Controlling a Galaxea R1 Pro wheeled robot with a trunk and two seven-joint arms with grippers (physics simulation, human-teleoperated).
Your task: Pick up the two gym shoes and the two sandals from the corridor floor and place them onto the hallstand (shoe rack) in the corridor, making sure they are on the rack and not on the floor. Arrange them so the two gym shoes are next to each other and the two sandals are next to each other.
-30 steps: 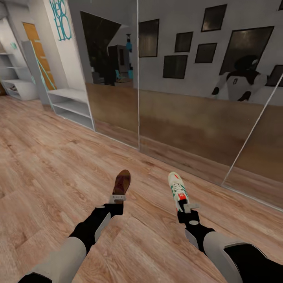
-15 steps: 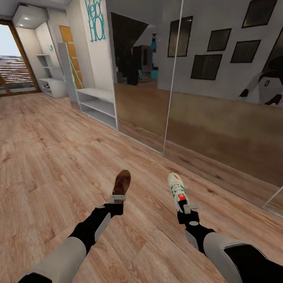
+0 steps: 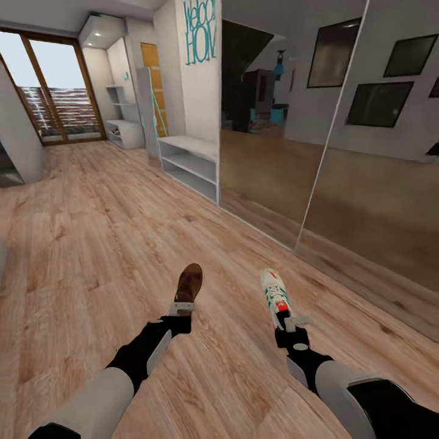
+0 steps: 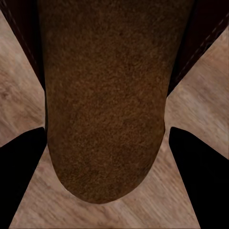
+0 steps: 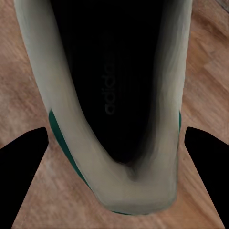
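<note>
Corridor floor: light brown wood-grain planks, running from the robot to a glazed door at the far end.
Mirrored wall: lines the robot's right side of the corridor and reflects dark picture frames.
Hallstand: pale white bench with two open shelves, set against the wall just past the mirror's far end, well ahead of the robot; nothing can be made out on its shelves.
Second white shelf unit: farther down the corridor, near the glazed door.
Gym shoe: white with green stripes and a red patch, held off the floor at its heel, toe pointing away from the robot.
Sandal: dark brown, held off the floor at its heel end, toe pointing away.
Right pincer: clamped on the gym shoe's heel; the wrist view looks into the shoe's dark opening.
Left pincer: clamped on the sandal's heel end; the wrist view looks along the brown footbed.
</note>
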